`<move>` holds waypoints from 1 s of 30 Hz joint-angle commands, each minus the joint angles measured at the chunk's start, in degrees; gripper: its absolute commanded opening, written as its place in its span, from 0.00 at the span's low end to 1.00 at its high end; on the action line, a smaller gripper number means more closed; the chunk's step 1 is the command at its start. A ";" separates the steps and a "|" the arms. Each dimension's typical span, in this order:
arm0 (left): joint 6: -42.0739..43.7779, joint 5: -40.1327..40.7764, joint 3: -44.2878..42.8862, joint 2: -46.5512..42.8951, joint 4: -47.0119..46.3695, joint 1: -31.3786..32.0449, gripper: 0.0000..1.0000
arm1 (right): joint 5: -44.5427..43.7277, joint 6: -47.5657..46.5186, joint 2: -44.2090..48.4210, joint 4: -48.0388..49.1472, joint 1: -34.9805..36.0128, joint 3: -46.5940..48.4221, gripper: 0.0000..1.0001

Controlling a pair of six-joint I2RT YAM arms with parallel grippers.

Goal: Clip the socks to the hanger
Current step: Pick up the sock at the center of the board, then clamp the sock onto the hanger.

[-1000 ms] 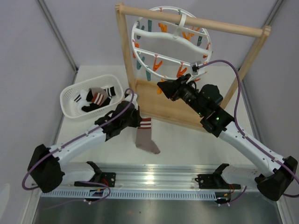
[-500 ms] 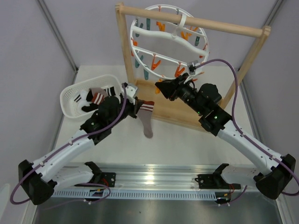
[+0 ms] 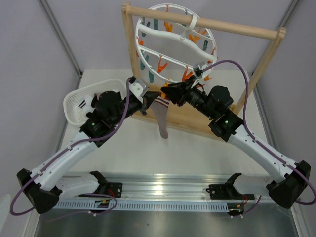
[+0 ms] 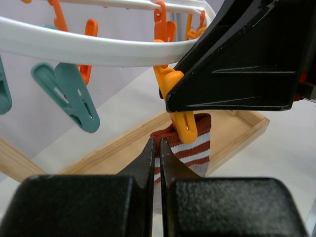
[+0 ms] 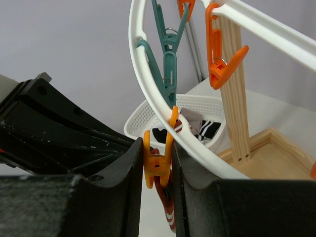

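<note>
Clamped shut by the left gripper (image 4: 157, 148) on the red-and-white striped cuff of a taupe sock (image 3: 162, 118), held up in front of the wooden frame rack (image 3: 237, 27), toe hanging down above the table (image 3: 197, 148). Squeezed between the closed fingers of the right gripper (image 5: 158, 153): one orange clip (image 5: 156, 170), dangling from the lower rim of the white hanger (image 4: 74, 49). From the left wrist, clip's lower end overlapping the cuff's top edge; cannot tell whether biting the fabric. Hooked over the rack's top bar, ring tilted. To the left, partly behind the left arm: white mesh basket (image 3: 69, 106) holding black-and-white socks (image 5: 207, 129).
</note>
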State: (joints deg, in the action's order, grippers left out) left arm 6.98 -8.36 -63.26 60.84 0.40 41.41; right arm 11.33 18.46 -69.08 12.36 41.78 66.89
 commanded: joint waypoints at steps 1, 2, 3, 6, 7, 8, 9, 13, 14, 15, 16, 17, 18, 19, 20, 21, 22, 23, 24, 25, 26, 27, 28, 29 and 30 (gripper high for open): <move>1.80 -3.07 -2.39 0.86 -2.60 0.34 0.01 | 10.02 -1.32 -1.23 -2.34 1.73 1.22 0.02; 1.89 -2.98 -2.65 0.95 -2.69 0.34 0.01 | 10.02 -1.32 -1.32 -2.34 1.64 1.22 0.02; 1.89 -2.98 -2.65 1.21 -2.60 0.25 0.01 | 9.94 -1.41 -1.15 -2.34 1.64 1.22 0.02; 1.98 -3.06 -2.39 1.39 -2.60 0.25 0.01 | 9.85 -1.41 -1.06 -2.34 1.64 1.22 0.02; 1.89 -3.07 -2.39 1.39 -2.60 0.25 0.01 | 9.94 -1.41 -0.97 -2.25 1.64 1.14 0.02; 1.63 -2.98 -2.22 1.39 -2.69 0.25 0.01 | 9.85 -1.49 -0.97 -2.34 1.64 1.22 0.02; 1.11 -2.80 -2.21 1.21 -3.04 0.25 0.01 | 9.94 -1.41 -0.97 -2.34 1.64 1.14 0.02; -0.21 -2.98 -2.56 1.04 -4.01 0.16 0.01 | 9.94 -1.41 -1.06 -2.25 1.81 0.87 0.02; -0.74 -3.24 -3.00 0.95 -4.01 0.16 0.01 | 9.50 -1.58 -0.97 -2.34 1.90 0.78 0.02; -0.92 -3.50 -3.00 0.95 -3.92 0.16 0.01 | 9.24 -1.67 -0.97 -2.34 1.90 0.78 0.02; -1.09 -4.03 -3.00 0.86 -4.01 0.16 0.01 | 8.97 -1.76 -0.88 -2.34 1.99 0.70 0.02; -1.44 -4.21 -2.83 0.60 -3.92 0.16 0.01 | 8.62 -1.76 -0.80 -2.43 2.08 0.69 0.02; -1.62 -4.38 -2.74 0.34 -3.92 0.16 0.01 | 8.18 -1.85 -0.53 -2.34 2.16 0.61 0.02; -1.62 -4.64 -2.57 0.16 -4.01 0.16 0.01 | 8.00 -1.93 -0.36 -2.25 2.17 0.35 0.02; -1.62 -4.65 -2.04 -0.36 -3.83 0.16 0.01 | 7.83 -2.11 -0.27 -2.08 2.34 0.17 0.02; -1.71 -4.65 -2.04 -0.54 -3.75 0.16 0.01 | 7.57 -2.20 -0.27 -2.08 2.25 0.08 0.02; -1.88 -4.56 -1.78 -0.72 -3.57 -0.01 0.01 | 7.48 -2.29 -0.27 -2.08 2.34 -0.01 0.02; -2.15 -4.56 -1.60 -0.90 -3.31 -0.10 0.01 | 7.56 -2.29 -0.18 -2.08 2.43 -0.01 0.02; -3.11 -4.56 -1.51 -1.25 -3.30 -0.27 0.01 | 7.65 -2.46 -0.18 -2.08 2.43 -0.18 0.02; -3.73 -4.82 -1.95 -1.34 -3.22 -0.71 0.01 | 7.83 -2.55 -0.27 -2.08 2.52 -0.10 0.02; -4.51 -5.35 -2.12 -1.34 -2.87 -0.98 0.01 | 7.91 -2.64 -0.27 -2.08 2.60 -0.18 0.02; -5.57 -5.44 -2.65 -1.25 -2.60 -1.15 0.01 | 7.92 -2.81 -0.18 -2.08 2.61 -0.18 0.02; -6.10 -5.44 -3.35 -0.99 -2.17 -1.59 0.01 | 7.92 -2.99 -0.18 -2.08 2.61 -0.18 0.02; -6.45 -5.44 -3.79 -0.81 -1.64 -1.77 0.01 | 8.00 -2.90 0.00 -1.99 2.61 -0.36 0.02; -7.59 -5.87 -4.23 -0.64 -0.85 -1.94 0.01 | 8.00 -2.99 0.17 -1.90 2.69 -0.53 0.02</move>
State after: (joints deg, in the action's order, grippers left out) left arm 3.01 -12.38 -63.99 60.97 -0.43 40.36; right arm 11.44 16.43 -69.06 12.56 41.93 66.89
